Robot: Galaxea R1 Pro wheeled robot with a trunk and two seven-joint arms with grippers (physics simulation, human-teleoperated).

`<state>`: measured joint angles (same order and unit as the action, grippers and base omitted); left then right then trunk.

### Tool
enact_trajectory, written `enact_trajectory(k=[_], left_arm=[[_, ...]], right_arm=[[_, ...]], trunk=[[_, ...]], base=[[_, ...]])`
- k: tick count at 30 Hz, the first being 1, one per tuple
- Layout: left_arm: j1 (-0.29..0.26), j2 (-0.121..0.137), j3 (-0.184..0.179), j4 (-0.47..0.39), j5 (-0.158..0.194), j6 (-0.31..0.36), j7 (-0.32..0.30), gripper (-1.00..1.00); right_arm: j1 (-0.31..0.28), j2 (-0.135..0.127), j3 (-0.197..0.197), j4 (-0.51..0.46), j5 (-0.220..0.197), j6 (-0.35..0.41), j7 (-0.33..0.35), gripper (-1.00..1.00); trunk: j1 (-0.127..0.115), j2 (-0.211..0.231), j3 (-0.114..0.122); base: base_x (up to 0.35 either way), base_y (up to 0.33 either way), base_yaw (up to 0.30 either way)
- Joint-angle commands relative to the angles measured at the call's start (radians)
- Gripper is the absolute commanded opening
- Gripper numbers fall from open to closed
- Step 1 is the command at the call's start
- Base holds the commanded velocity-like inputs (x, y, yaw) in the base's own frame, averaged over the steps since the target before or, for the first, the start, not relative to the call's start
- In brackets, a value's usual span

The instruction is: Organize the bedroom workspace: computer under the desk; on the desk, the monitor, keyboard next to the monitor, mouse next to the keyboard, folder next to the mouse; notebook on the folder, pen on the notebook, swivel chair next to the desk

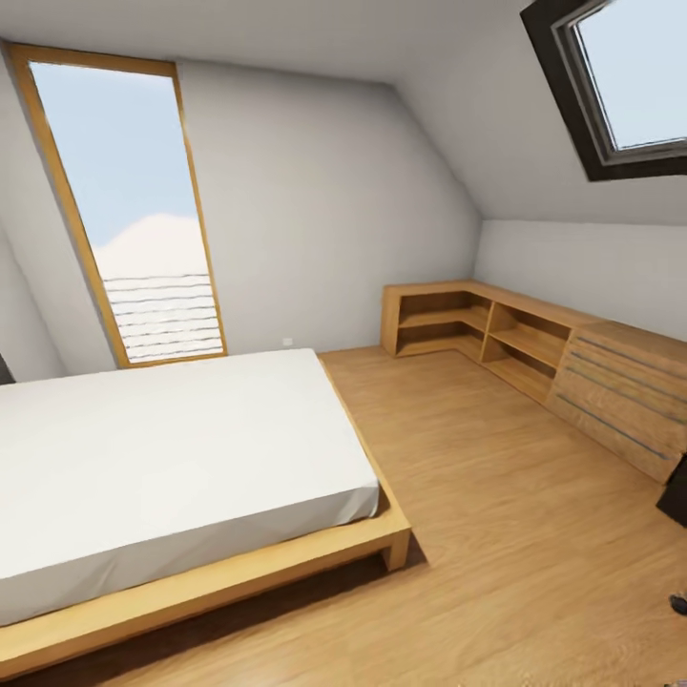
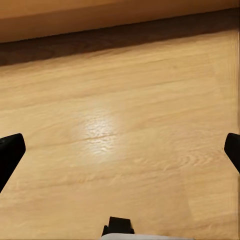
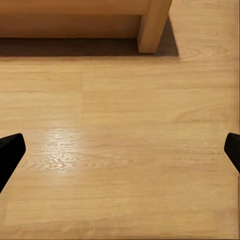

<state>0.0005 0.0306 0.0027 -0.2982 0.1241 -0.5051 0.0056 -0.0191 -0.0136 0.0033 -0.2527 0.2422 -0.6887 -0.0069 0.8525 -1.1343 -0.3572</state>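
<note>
The monitor, keyboard, mouse, folder, notebook and pen are out of view; only an edge of the desk and a wheel of the swivel chair show. In the left wrist view my left gripper hangs open over bare wooden floor, its black fingertips far apart with nothing between them. A wooden bed frame rail lies ahead of it. In the right wrist view my right gripper is open over the floor too, facing the bed's corner leg.
A low wooden bed with a white mattress takes up the left half of the room. Light wooden shelves and cabinets run along the right wall. A tall window is behind the bed. A dark object pokes in at the right edge.
</note>
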Motion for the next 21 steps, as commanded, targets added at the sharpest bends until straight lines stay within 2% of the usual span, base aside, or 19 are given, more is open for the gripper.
enact_trajectory(k=[1,6,21], left_arm=[[0.000,0.000,-0.001,-0.001,0.005,-0.002,0.001,1.00],[0.000,0.000,-0.001,0.000,0.005,-0.002,0.001,1.00],[0.000,0.000,-0.001,-0.001,0.005,-0.003,0.001,1.00]], right_arm=[[-0.001,-0.001,0.000,0.000,0.007,-0.003,-0.001,1.00],[-0.001,-0.014,-0.001,-0.003,0.030,-0.010,-0.001,1.00],[-0.001,-0.026,-0.009,-0.043,0.032,-0.005,-0.016,1.00]], trunk=[[0.000,-0.001,-0.001],[0.000,-0.001,-0.001],[0.000,-0.001,-0.001]], base=[[0.000,0.000,-0.296],[0.000,0.000,-0.299],[0.000,0.000,-0.300]])
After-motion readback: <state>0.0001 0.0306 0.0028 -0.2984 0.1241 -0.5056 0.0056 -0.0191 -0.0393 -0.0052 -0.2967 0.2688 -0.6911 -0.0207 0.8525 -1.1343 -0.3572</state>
